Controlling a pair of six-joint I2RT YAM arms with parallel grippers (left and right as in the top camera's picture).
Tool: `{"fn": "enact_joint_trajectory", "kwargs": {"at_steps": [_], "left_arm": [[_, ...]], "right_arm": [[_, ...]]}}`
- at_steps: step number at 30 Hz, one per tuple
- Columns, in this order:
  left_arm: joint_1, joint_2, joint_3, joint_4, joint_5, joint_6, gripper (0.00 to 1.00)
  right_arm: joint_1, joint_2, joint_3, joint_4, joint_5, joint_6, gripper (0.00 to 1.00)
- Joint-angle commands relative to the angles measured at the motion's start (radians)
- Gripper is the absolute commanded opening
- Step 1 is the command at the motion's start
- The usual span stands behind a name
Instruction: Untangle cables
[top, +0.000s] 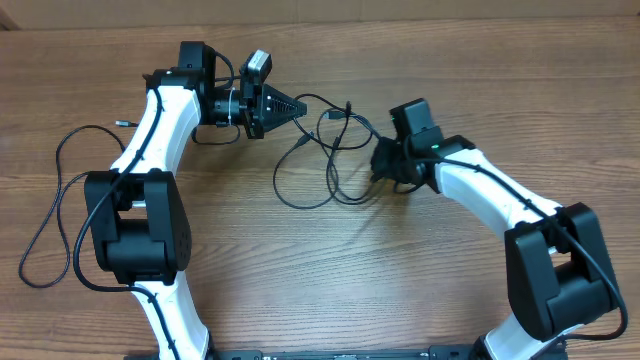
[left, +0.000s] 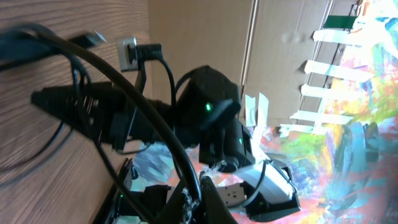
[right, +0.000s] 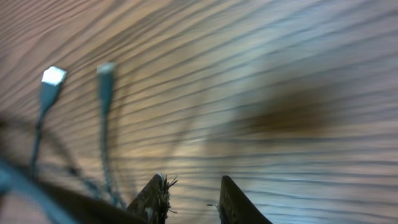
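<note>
In the right wrist view the right gripper (right: 189, 202) shows two dark wedge tips standing apart above the striped wood-grain table (right: 292, 68). Beyond them, at the upper left, lie two blurred plugs (right: 106, 71), one bright-tipped. Only the overhead shows the cables (top: 335, 140) whole: thin black loops lying loose mid-frame between the arms. One strand meets the pointed left gripper (top: 298, 103), whose jaws are together.
</note>
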Motion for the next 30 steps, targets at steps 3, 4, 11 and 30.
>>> {"fn": "enact_joint_trajectory", "kwargs": {"at_steps": [3, 4, 11, 30], "left_arm": [[0.000, -0.008, 0.021, -0.002, 0.027, -0.006, 0.04], [0.000, -0.008, 0.021, -0.002, 0.027, -0.006, 0.04], [0.008, -0.008, 0.021, -0.002, 0.026, 0.006, 0.04], [0.035, -0.008, 0.020, -0.322, -0.446, 0.346, 0.04]], "right_arm": [[-0.112, 0.002, 0.000, -0.075, 0.108, 0.033, 0.21], [-0.149, 0.002, 0.000, -0.127, 0.173, 0.033, 0.20], [-0.255, 0.003, 0.000, -0.259, 0.298, 0.032, 0.20], [-0.364, 0.003, 0.000, -0.274, 0.172, -0.031, 0.27]]}}
